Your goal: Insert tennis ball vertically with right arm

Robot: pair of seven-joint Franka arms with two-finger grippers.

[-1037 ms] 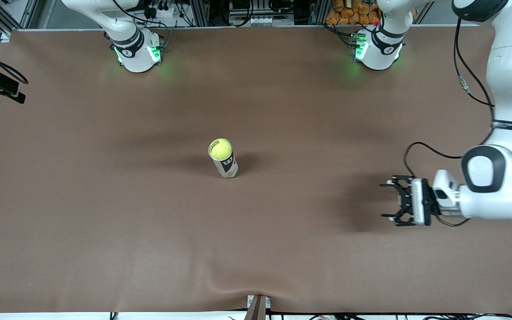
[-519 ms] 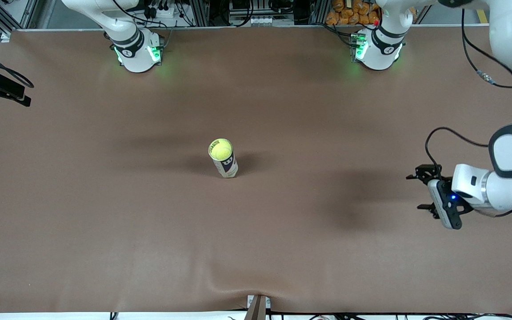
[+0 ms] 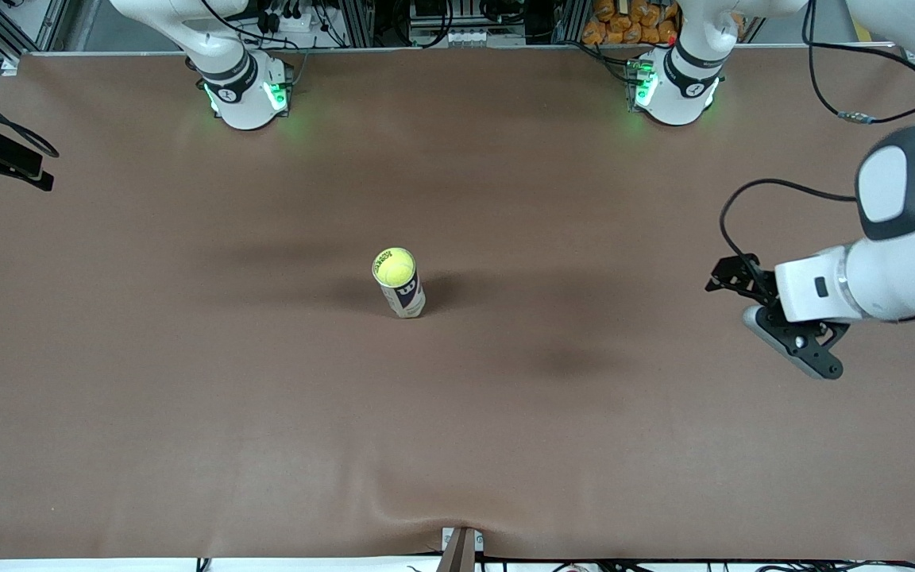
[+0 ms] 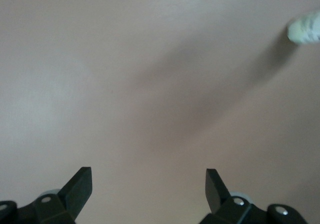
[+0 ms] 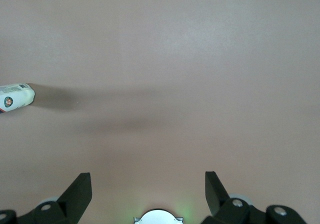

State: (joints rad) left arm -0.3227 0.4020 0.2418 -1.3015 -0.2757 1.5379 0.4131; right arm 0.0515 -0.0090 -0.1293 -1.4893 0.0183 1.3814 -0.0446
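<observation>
— Since the tennis ball point(image 3: 394, 266) is already sitting in the mouth of the upright can point(image 3: 403, 295) mid-counter point(image 3: 187, 397), is anything remaining?

— Judging by that, insertion is looking done. The left hand point(image 3: 743, 298) is hanging spread and empty over the left arm's end of the counter.

— And the right hand point(image 5: 148, 191)?

— It is showing spread fingers over bare counter, holding nothing, with the can well apart from it.
</observation>
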